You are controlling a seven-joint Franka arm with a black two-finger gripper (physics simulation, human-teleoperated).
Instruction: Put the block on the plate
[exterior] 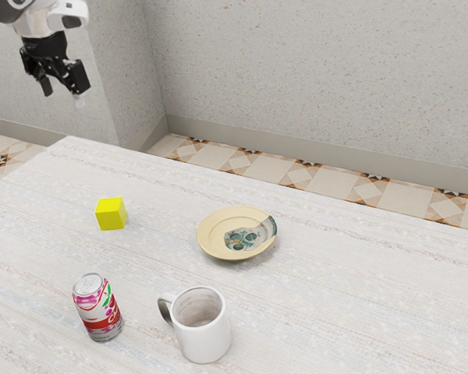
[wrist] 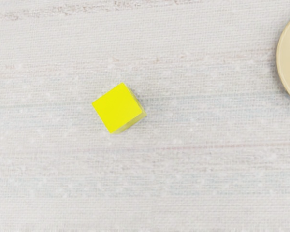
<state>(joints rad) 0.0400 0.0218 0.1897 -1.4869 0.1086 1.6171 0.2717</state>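
A: Operator, your gripper (exterior: 63,90): raised, exterior view's upper left, fingers apart, nothing between them.
B: And your block?
A: Yellow block (exterior: 110,214), on the table (exterior: 327,312), off your plate (exterior: 215,238), toward the exterior view's left. Your wrist view gets the block plus a bit of plate rim.
B: Other stuff on your table?
A: Soda can (exterior: 99,307), upright; white mug (exterior: 205,339) near it, upright, handle toward the can.
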